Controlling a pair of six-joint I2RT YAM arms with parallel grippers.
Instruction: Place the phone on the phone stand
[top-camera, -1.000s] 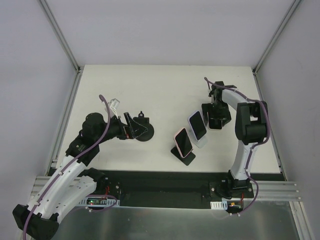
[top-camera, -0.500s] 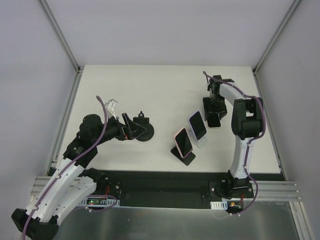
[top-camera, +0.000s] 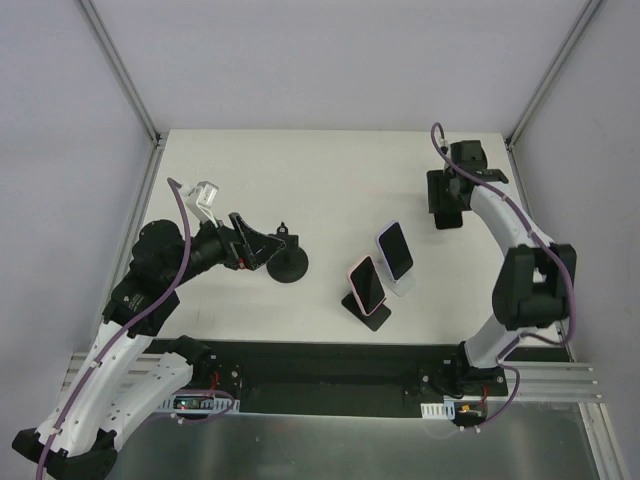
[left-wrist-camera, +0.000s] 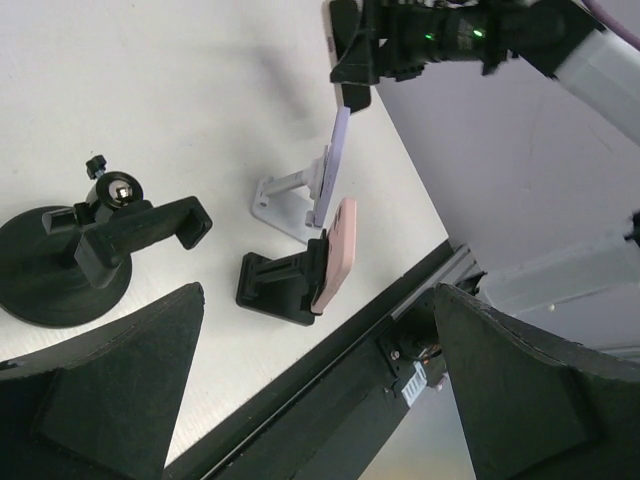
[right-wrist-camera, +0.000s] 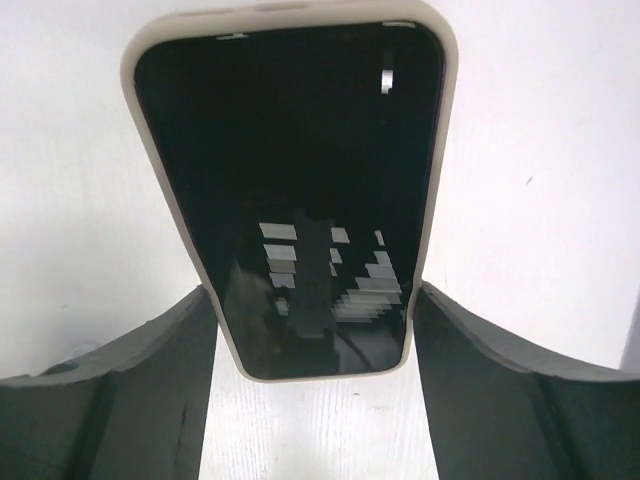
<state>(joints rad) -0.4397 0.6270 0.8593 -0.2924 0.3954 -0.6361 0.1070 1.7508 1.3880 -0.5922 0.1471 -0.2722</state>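
Note:
My right gripper (top-camera: 447, 203) is shut on a phone (right-wrist-camera: 290, 180) with a beige case and dark screen, its fingers (right-wrist-camera: 190, 340) pressed against the phone's two long sides. It holds the phone (top-camera: 449, 216) above the table's far right. A black round-based phone stand (top-camera: 288, 265) with an empty clamp (left-wrist-camera: 140, 232) stands centre left. My left gripper (top-camera: 252, 247) is open and empty just left of that stand; in its wrist view (left-wrist-camera: 318, 290) nothing lies between the fingers.
A pink phone (top-camera: 367, 283) rests on a black stand (left-wrist-camera: 275, 290) in the middle. A lavender phone (top-camera: 396, 250) rests on a white stand (left-wrist-camera: 285, 200) beside it. A dark rail (top-camera: 330, 360) runs along the near table edge.
My right gripper has carried the phone away from the two occupied stands toward the far right. My left gripper has risen, staying just left of the black stand.

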